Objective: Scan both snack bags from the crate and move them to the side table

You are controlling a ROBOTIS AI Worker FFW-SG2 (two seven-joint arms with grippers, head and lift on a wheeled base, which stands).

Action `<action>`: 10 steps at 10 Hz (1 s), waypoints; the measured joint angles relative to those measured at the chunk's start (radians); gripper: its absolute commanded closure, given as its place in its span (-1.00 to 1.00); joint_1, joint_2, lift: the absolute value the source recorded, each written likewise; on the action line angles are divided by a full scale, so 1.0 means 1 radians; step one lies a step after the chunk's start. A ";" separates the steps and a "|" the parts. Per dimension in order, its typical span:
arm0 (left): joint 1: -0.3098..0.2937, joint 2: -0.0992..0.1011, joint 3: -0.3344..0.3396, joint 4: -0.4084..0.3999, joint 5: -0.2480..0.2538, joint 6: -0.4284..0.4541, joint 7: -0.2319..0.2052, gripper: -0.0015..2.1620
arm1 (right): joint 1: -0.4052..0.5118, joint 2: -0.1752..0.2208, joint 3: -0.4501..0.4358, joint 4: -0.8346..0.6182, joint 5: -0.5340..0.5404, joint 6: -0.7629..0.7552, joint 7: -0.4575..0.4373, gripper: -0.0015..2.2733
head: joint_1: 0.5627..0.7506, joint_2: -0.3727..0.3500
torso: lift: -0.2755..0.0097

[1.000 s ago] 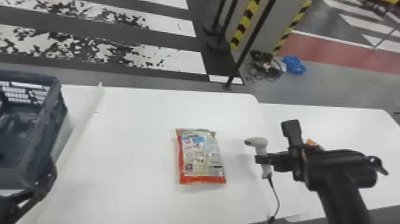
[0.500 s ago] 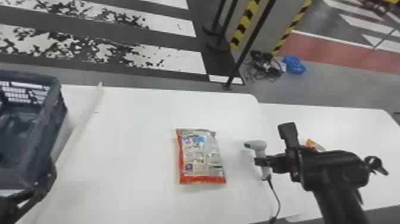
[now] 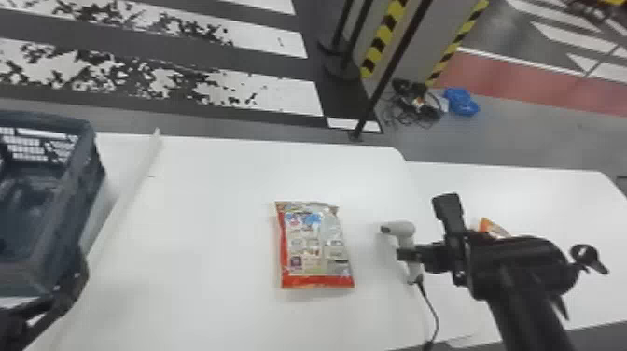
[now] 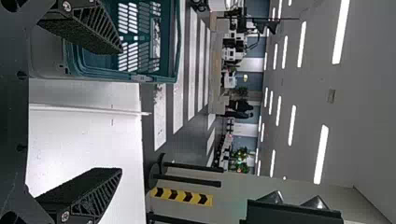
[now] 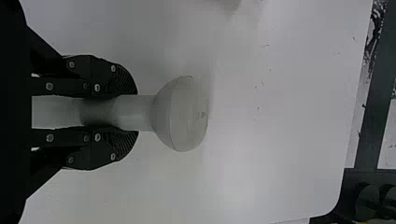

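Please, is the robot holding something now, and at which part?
Yes: the right pincer holds the scanner by its handle, below the head; the left pincer is open and holds nothing.

Grey floor (image 3: pixel 536 140), worn white stripes (image 3: pixel 280 95), red floor band (image 3: pixel 513 77), yellow-and-black hazard tape (image 3: pixel 383 37), grey ceiling (image 4: pixel 359 102), long bright lights (image 4: pixel 321 154), green plants (image 4: pixel 240 158)

Left fingers (image 3: pixel 78 280) spread wide, right fingers (image 3: pixel 407 254) clamped

From above, your head view looks forward and down, sharing the crate (image 3: pixel 74 196) with your outward-facing left wrist view; right of it, your right wrist view looks down, close.
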 measured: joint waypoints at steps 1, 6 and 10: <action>0.000 0.000 0.000 0.000 0.000 0.000 0.000 -0.91 | -0.003 0.000 0.005 0.004 0.001 0.000 -0.002 0.96 | 0.41 -0.94 | 0.73; 0.001 0.000 0.001 -0.001 0.000 0.000 0.000 -0.91 | -0.007 0.004 0.019 0.018 0.002 -0.020 -0.006 0.81 | 0.41 -0.94 | 0.73; 0.001 0.001 0.001 -0.005 0.000 0.000 0.000 -0.91 | -0.008 0.008 0.020 0.020 0.001 -0.038 -0.009 -0.12 | 0.41 -0.94 | 0.73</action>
